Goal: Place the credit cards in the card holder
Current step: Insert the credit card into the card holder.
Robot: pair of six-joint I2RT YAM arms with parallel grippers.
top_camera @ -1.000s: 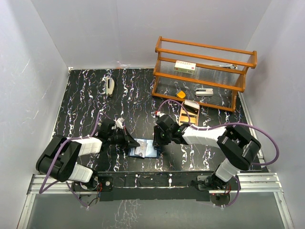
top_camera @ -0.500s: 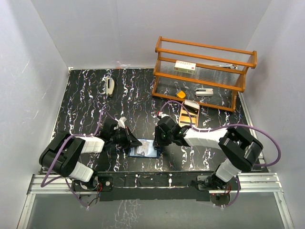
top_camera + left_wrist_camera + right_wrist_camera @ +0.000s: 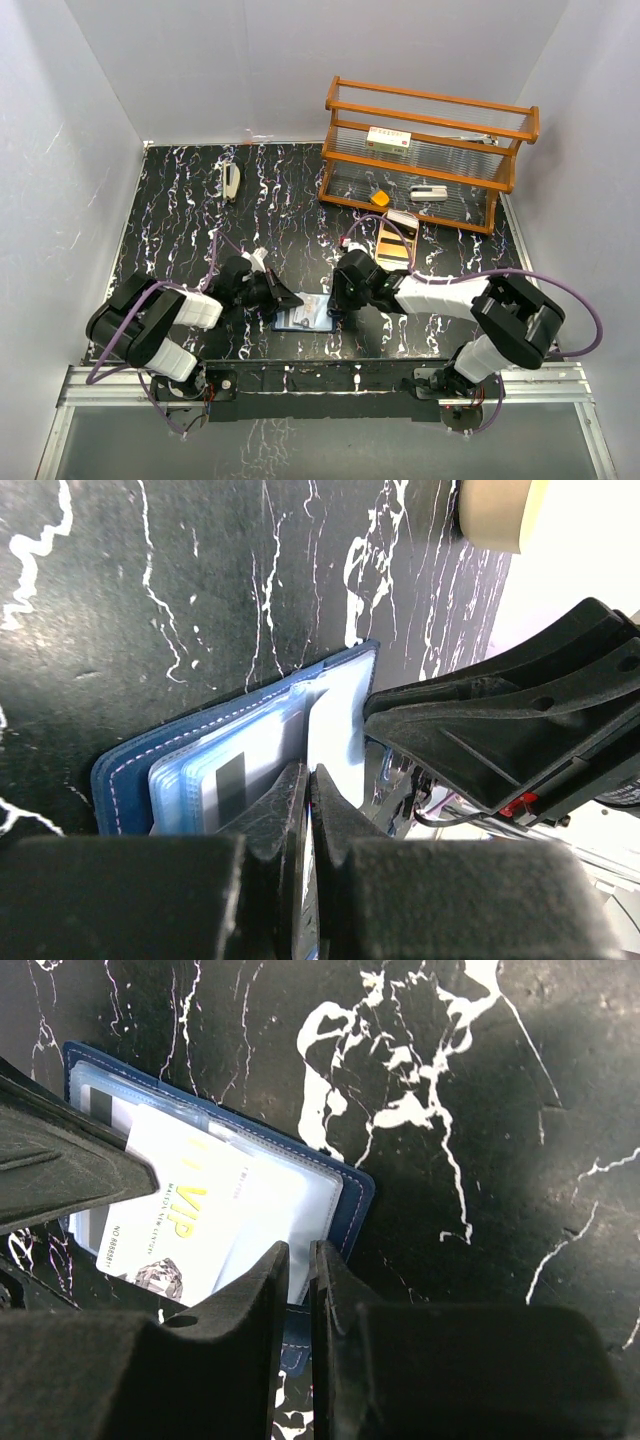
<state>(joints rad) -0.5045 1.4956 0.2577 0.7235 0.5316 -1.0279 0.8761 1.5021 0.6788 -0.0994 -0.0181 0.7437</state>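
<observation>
- Black left gripper [image 3: 307,772]: fingers pressed together, clamped on the edge of a white card [image 3: 190,1225] printed "VIP" in yellow. It sat at the bottom centre of the left wrist view.
- White card lay across the open card holder [image 3: 125,780], over its clear pockets.
- A second card [image 3: 215,780] with a dark stripe sat in a pocket.
- Right gripper [image 3: 296,1255]: fingers nearly together with a thin slit, pinched on the holder's edge, bottom centre of the right wrist view.
- Card holder was navy, open and flat on the black marbled table [image 3: 180,200]. It lay between the two grippers, lower centre of the top view.
- Gold tray [image 3: 393,245] was just up and right of the right gripper.
- Wooden rack [image 3: 430,150] stood upper right, with small items on its shelves.
- Pale object [image 3: 231,182] lay toward the upper left of the table, well apart.
</observation>
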